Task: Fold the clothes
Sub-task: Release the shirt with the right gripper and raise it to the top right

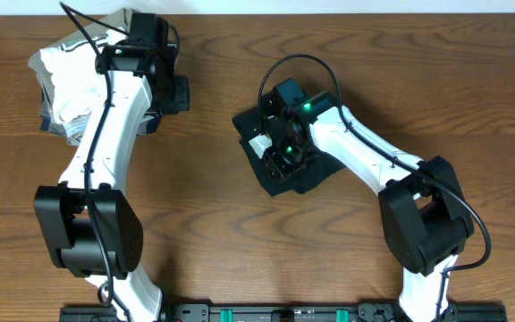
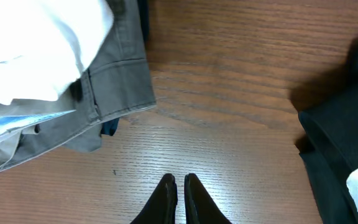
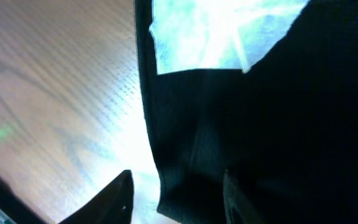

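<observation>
The clothes [image 1: 307, 177] lie as a small black bundle on the bench [image 1: 195, 224], well apart from the stack [image 1: 65, 80] of folded garments, out towards the right arm. The right gripper [image 3: 176, 196] is down on the edge of the bundle that faces the stack. Its jaws stand about half open and straddle that edge, one finger over bare wood and the other on the cloth. Nothing is pinched as far as I can see. The left gripper [image 2: 180, 196] hovers just beside the stack, shut and empty.

To my eye the step is taking hold of this edge for another fold. To do it well, the outer finger should slide under every layer at the edge before the jaws close, so the whole thickness comes up together. The bite should sit near the middle of the edge so the cloth lifts evenly and does not twist. Then carry it straight across the bundle and lay it flat.

The bundle sits askew to the bench's sides. Its long axis looks to run diagonally, from the corner nearest the stack down towards the right arm's base, though the gripper hides the middle. The white label [image 1: 257, 144] shows on the stack-facing side.
</observation>
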